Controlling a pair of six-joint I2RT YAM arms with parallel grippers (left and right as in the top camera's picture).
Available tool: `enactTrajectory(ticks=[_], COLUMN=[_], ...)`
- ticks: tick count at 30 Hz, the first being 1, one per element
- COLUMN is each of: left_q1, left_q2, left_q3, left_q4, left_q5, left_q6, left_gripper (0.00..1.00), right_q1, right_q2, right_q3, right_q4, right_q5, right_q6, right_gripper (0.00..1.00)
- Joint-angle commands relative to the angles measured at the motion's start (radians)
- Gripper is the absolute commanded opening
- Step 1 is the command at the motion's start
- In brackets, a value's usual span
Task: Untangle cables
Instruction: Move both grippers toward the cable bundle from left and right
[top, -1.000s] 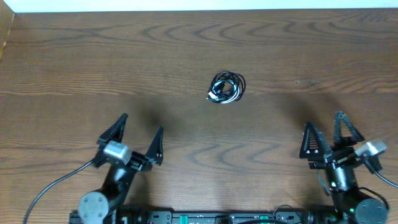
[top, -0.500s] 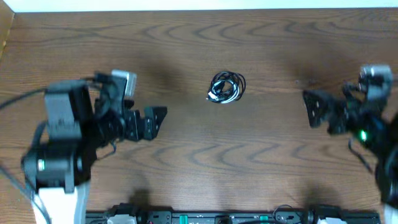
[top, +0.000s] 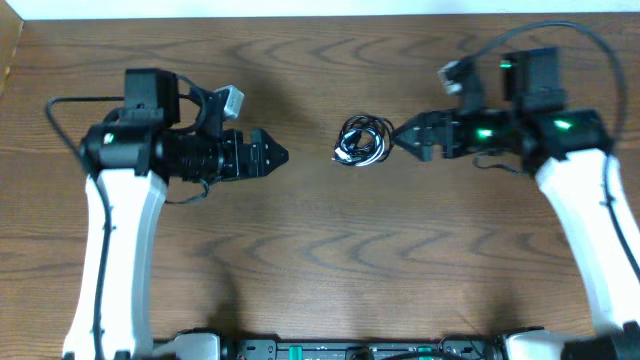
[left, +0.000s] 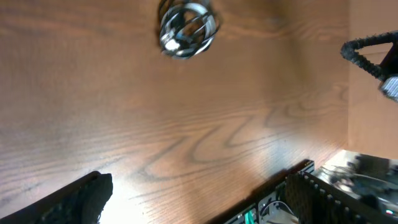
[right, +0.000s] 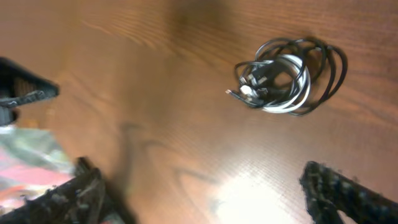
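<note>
The cables lie as one small knot of black and white cord on the wooden table, a little behind its middle. In the left wrist view the cables sit at the top edge, far ahead of the jaws. In the right wrist view the cables sit up and to the right. My left gripper points right at the knot from a short way off, open and empty. My right gripper points left, its tips just right of the knot, also open and empty. Neither gripper touches the cords.
The wooden table ends at a white strip along the back and a raised edge at the far left. A black rail with electronics runs along the front edge. Each arm's white link reaches back toward that rail.
Both arms have moved away from the front edge and swung inward. They now face each other across the knot, the right one closest. The knot has not moved.
</note>
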Motion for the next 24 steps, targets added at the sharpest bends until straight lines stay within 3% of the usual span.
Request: enactTrajectory(ticks=[1,5,14,17,18,19,24], left_q1=[0.002,0.001,0.001,-0.002,-0.005,-0.007,-0.025], left_q2=[0.125,0.228,0.383,0.397,0.399,0.399,0.399], left_q3=[-0.011,-0.011,-0.011,-0.011,-0.011,-0.011,-0.011], left_q4=[-0.047,-0.029,0.029,0.047,0.065,0.073,0.121], left_q5=[0.002,0.002,0.002,0.002,0.002,0.002,0.002], left_q6=[-0.008,-0.005,-0.005,-0.005,-0.005,-0.005,-0.005], left_gripper=[0.94,0.94,0.94,0.94,0.94,0.94,0.94], right_q1=[0.046,0.053,0.055,0.062,0.067,0.07,0.097], right_q2=[0.082,0.187,0.454,0.504,0.525,0.534,0.572], right_q3=[0.013,0.013,0.013,0.013,0.013,0.013,0.013], right_q4=[0.054,0.108,0.206,0.249,0.28,0.295,0.417], right_q5=[0.182,0.285,0.093,0.09,0.09,0.09,0.098], right_q6=[-0.011,-0.016,-0.109,-0.117,-0.116,-0.116,-0.116], right_gripper=[0.99,0.99,0.99,0.93,0.79,0.75,0.75])
